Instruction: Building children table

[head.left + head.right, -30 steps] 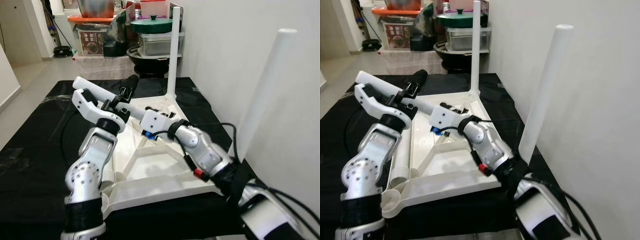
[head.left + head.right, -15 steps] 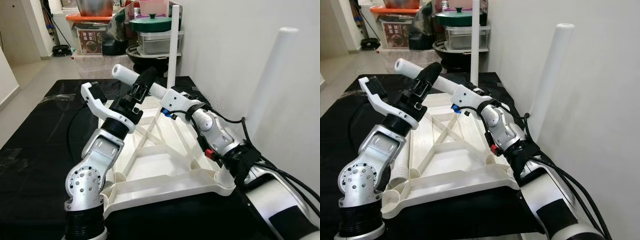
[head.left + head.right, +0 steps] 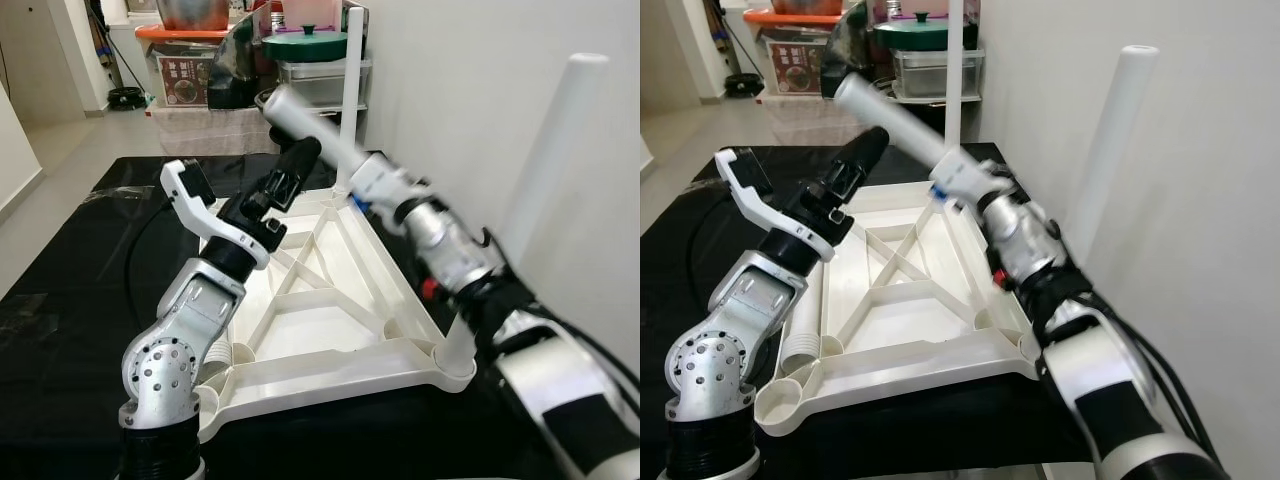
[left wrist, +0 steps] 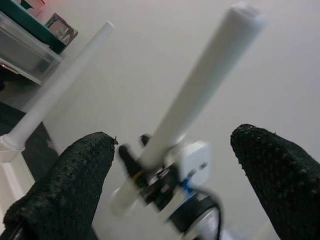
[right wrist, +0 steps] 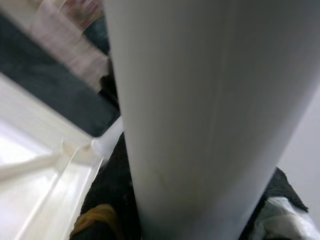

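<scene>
The white table top (image 3: 330,370) lies upside down on the black cloth (image 3: 70,280). Two white legs stand in it, one at the far right corner (image 3: 347,100) and one at the near right corner (image 3: 555,150). My right gripper (image 3: 352,165) is shut on a third white leg (image 3: 310,125) near its base and holds it tilted above the far part of the top, its free end up and to the left; its image is blurred. My left gripper (image 3: 298,160) is open just below that leg, not touching it. In the left wrist view its black fingers (image 4: 75,175) stand wide apart with the leg (image 4: 200,95) beyond them.
Another loose leg (image 3: 805,320) lies along the table top's left side. A white wall (image 3: 460,80) runs close along the right. Behind the far edge stand stacked pots and boxes, among them a green-lidded pot (image 3: 310,45).
My right gripper has lifted the leg up and to the right, tilting it steeper. The leg has left the left gripper's fingers, and the left arm has stayed nearly still.
</scene>
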Controlling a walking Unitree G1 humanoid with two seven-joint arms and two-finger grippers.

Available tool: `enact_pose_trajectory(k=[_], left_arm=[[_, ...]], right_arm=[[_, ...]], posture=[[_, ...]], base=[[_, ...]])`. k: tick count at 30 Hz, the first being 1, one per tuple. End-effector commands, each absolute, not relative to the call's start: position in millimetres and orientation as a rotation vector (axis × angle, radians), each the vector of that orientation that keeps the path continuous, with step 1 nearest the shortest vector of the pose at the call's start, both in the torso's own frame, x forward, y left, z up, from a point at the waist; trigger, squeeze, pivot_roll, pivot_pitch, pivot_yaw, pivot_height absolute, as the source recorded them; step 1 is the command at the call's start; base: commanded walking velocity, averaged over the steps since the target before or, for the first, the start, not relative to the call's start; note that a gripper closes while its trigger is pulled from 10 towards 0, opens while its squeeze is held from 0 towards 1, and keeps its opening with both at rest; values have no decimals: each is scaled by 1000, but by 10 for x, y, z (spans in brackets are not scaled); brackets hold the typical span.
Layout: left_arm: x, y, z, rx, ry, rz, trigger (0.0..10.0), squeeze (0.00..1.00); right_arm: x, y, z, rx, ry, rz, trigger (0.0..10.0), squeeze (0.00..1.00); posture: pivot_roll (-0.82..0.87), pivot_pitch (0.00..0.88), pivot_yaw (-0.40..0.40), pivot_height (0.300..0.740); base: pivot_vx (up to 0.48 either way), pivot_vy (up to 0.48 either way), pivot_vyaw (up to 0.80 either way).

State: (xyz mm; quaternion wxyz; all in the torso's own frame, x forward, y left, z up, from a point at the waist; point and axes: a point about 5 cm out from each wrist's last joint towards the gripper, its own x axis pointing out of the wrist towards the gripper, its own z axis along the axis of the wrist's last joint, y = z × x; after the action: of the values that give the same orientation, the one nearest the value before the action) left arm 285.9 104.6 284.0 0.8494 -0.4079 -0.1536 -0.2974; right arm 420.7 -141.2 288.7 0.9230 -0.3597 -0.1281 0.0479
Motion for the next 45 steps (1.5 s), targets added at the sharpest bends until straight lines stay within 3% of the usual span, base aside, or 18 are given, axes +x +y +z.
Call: enact_pose_trajectory(k=[1,10,15,20,24,25,26,28,30,31,45], left_arm=[[2812,1021,2816,-799,-318,-642,10000,0],[2739,1028,2759,-736,-304,-670,10000,0],[2661,1126,2751,-504,-327,-729,10000,0],[2538,1172,2759,-321,-336,-833,10000,0],[2517,1168,2741,-233,-320,-848,10000,0],[2509,1142,2708,-52,-304,-849,10000,0],[2509,1142,2708,-52,-304,-849,10000,0],[2528,1146,2650,179,-269,-826,10000,0],[2528,1146,2650,179,-269,-826,10000,0],[2585,1208,2608,341,-229,-775,10000,0],[2777,1399,2510,449,-139,-646,10000,0]], right_arm=[[4211,-1514,3010,-616,-289,57,0,0],[4195,-1555,3244,-444,-361,61,0,0],[4126,-1383,3513,-162,-403,356,0,0],[4010,-1393,3578,-70,-428,523,0,0],[3983,-1419,3573,-61,-430,540,0,0],[3926,-1417,3513,-104,-410,612,0,0],[3926,-1417,3513,-104,-410,612,0,0],[3848,-1399,3445,-164,-379,702,0,0],[3848,-1399,3445,-164,-379,702,0,0],[3781,-1390,3378,-217,-336,762,0,0],[3445,-1188,3331,-186,-293,972,0,0]], posture=[[62,0,-39,740],[61,0,-36,740],[66,0,-39,740],[55,0,-33,740],[52,0,-30,740],[56,0,-29,740],[56,0,-29,740],[58,0,-29,740],[58,0,-29,740],[56,0,-28,740],[54,0,-17,740]], base=[[0,0,0],[0,0,0],[0,0,0],[0,0,0],[0,0,0],[0,0,0],[0,0,0],[0,0,0],[0,0,0],[0,0,0],[0,0,0]])
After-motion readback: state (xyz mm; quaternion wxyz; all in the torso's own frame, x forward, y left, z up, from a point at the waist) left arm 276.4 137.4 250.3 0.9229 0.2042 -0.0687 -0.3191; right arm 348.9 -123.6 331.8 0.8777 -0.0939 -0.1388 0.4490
